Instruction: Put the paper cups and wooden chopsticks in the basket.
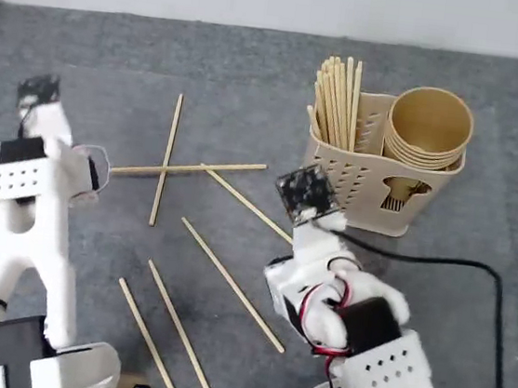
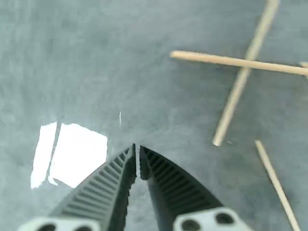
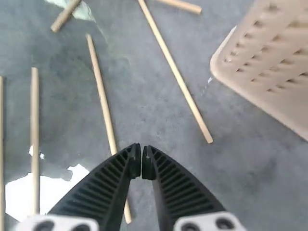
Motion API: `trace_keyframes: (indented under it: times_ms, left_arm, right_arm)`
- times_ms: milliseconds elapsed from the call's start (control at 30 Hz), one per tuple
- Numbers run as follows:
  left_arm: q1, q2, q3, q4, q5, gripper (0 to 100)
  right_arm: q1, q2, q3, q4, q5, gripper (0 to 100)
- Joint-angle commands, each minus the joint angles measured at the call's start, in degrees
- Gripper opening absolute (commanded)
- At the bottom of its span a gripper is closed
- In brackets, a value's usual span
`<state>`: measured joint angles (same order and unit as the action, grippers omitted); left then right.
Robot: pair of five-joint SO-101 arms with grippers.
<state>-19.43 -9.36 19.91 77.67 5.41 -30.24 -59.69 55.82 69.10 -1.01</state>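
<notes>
High view: the basket [image 1: 370, 207] stands far right on the grey desk [image 1: 253, 81], already holding stacked paper cups [image 1: 427, 129] and a bundle of chopsticks [image 1: 337, 100]. Six loose chopsticks [image 1: 183, 337] lie left of it. A crossed pair [image 1: 164, 169] is farthest left, beside the left arm [image 1: 28, 205]. The middle chopstick [image 1: 232, 285] runs from far left to near right, close to the right arm [image 1: 356, 327]. Left wrist view: the left end effector [image 2: 137, 149] is closed on nothing, and the crossed pair [image 2: 240, 65] lies ahead to its right, well apart from the tips. Right wrist view: the right end effector [image 3: 141, 150] is likewise closed and empty, just beside the middle chopstick [image 3: 104, 110], whose long axis runs nearly straight away from the tips, with the basket [image 3: 269, 62] near. The right arm looks better placed; its jaws need to open and straddle that shaft.
</notes>
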Motion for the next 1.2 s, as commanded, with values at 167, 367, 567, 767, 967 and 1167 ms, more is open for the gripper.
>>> trace_keyframes:
  times_ms: [167, 367, 567, 767, 967, 1167]
  left_arm:
    - [8.7, 7.5, -16.7, 8.0, -11.5, 7]
    - [12.1, 26.1, -32.1, 8.8, -18.5, 13]
    - [14.5, 42.8, -54.6, 16.4, -21.4, 17]
    - [16.4, 59.5, -76.8, 22.9, -21.6, 20]
    - [16.4, 71.6, -86.5, 22.9, -21.6, 20]
    - [15.6, 75.5, -88.4, 22.9, -21.5, 20]
  right_arm:
    - [9.9, -1.5, 5.0, -7.6, -0.7, 2.0]
    - [13.3, -1.6, 6.6, -7.7, -3.4, 2.0]
    - [13.7, -1.6, 6.7, -7.7, -3.9, 2.0]
    - [15.7, -1.6, 6.8, -7.7, -3.7, 2.0]
    - [15.7, -2.1, 10.5, -11.7, -3.6, 2.0]
    - [15.6, -2.2, 13.0, -15.3, -3.6, 2.0]
